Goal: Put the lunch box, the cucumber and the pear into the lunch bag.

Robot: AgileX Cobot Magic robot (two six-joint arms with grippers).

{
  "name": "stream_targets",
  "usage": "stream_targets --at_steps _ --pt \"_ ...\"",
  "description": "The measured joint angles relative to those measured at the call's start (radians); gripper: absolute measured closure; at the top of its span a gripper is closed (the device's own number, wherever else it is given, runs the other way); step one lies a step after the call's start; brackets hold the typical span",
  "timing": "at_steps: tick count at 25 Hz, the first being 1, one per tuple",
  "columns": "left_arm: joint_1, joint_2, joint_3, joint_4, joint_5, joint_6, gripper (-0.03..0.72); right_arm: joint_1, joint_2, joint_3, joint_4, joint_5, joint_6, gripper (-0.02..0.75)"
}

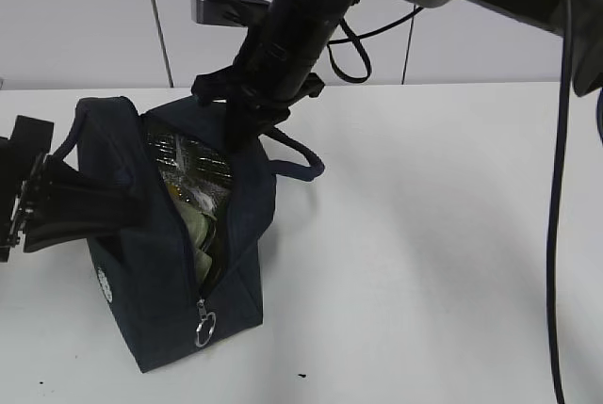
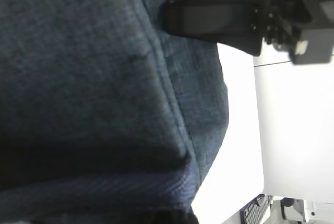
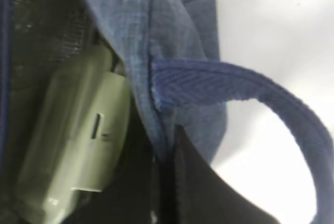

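The navy lunch bag (image 1: 160, 300) stands open on the white table, its silver lining showing. Inside it lies the lunch box (image 1: 193, 230), whose pale green lid (image 3: 78, 145) faces the opening. My left gripper (image 1: 113, 208) is shut on the bag's left wall, and dark fabric (image 2: 94, 78) fills the left wrist view. My right gripper (image 1: 247, 117) comes down from above and is shut on the far rim of the bag (image 3: 167, 182), next to a loop handle (image 3: 250, 93). I cannot make out the cucumber or the pear; they are hidden.
The zipper's metal ring pull (image 1: 204, 329) hangs at the bag's near end. The other handle (image 1: 301, 159) is at the left of the bag. Bare white table (image 1: 433, 253) stretches to the right. The right arm's cable (image 1: 556, 234) hangs down at the far right.
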Motion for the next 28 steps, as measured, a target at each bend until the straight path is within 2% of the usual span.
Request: stream_targets --at_steps 2,8,11,19,28 --pt "-0.027 0.0 -0.033 0.005 -0.029 0.0 0.704 0.0 -0.014 0.002 -0.049 0.0 0.005 0.732" --pt "-0.199 0.047 -0.168 0.016 -0.122 -0.011 0.704 -0.016 -0.088 0.006 -0.187 0.014 0.06 0.732" --pt "-0.253 0.096 -0.222 0.016 -0.128 -0.026 0.704 -0.043 -0.133 0.039 -0.22 0.016 0.08 0.732" --pt "-0.281 0.231 -0.303 -0.001 -0.104 -0.038 0.704 -0.156 -0.243 0.282 -0.23 0.008 0.104 0.732" --pt "-0.308 0.272 -0.323 0.024 -0.077 -0.04 0.704 -0.156 -0.266 0.351 -0.149 -0.008 0.1 0.732"
